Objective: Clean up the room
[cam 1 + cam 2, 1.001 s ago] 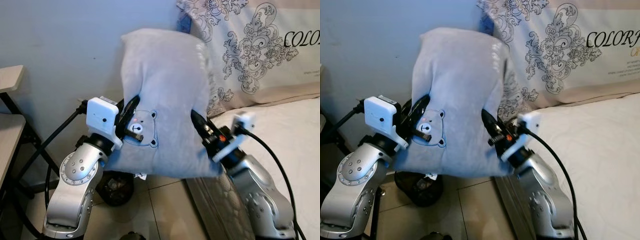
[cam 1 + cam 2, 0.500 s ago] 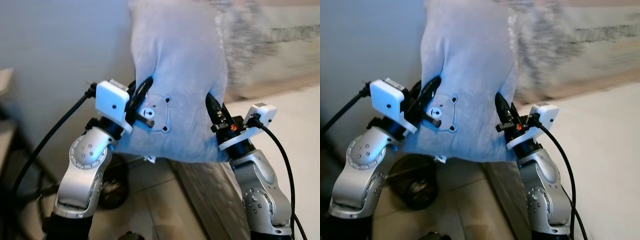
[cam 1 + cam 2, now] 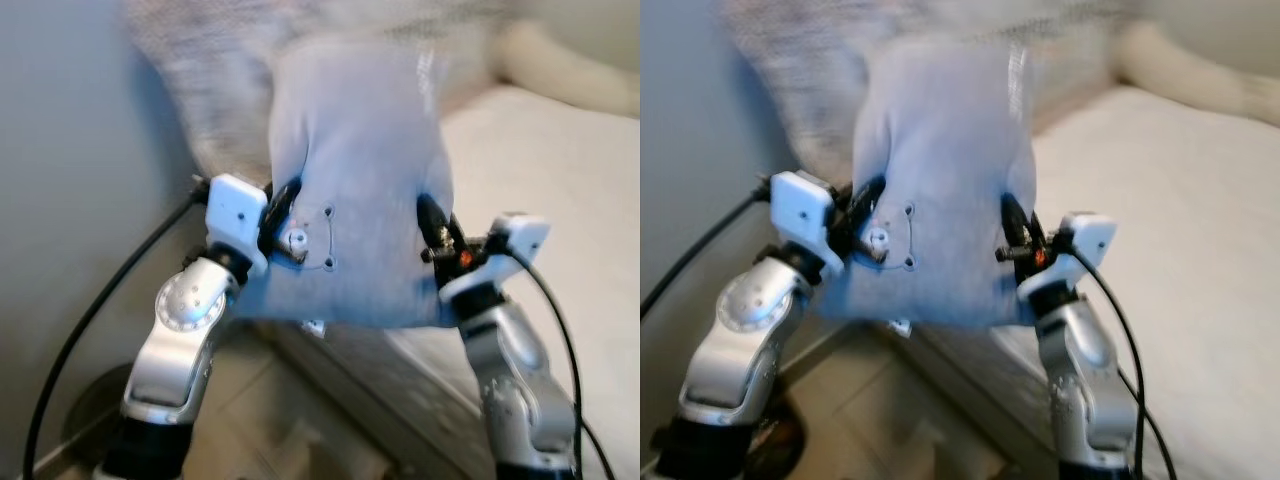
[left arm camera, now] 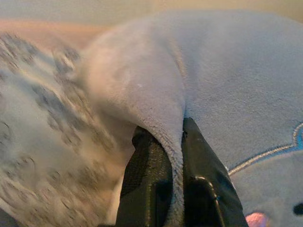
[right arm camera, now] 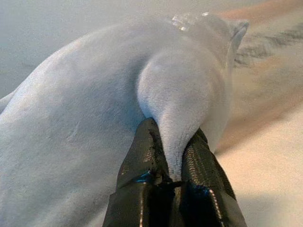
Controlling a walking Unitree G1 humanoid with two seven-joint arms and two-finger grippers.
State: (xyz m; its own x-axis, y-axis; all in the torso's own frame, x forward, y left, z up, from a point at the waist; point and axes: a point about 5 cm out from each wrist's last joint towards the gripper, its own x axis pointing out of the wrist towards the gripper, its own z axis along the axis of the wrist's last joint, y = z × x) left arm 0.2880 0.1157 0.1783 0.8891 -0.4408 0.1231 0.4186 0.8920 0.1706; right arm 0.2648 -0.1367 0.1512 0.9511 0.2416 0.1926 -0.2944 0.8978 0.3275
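Observation:
A grey plush pillow (image 3: 355, 180) with a small bear face stitched on it hangs upright between my two arms, held above the edge of a bed (image 3: 560, 170). My left gripper (image 3: 283, 205) is shut on the pillow's left edge; the left wrist view shows a fold of grey plush (image 4: 161, 113) pinched between its black fingers (image 4: 147, 184). On the opposite edge my right gripper (image 3: 432, 228) is shut too, and a bulge of the plush (image 5: 175, 94) sits between its fingers (image 5: 142, 184). The head views are blurred.
A patterned pillow (image 3: 200, 90) leans against the wall behind the grey one. The pale mattress runs off to the right, with a light rounded shape (image 3: 570, 70) at its far end. Tiled floor (image 3: 270, 440) and a black cable (image 3: 90, 320) lie at lower left.
The camera has swung right, so the bed now takes up more of the picture and the side table has gone out of view. Both grippers keep their grip on the pillow.

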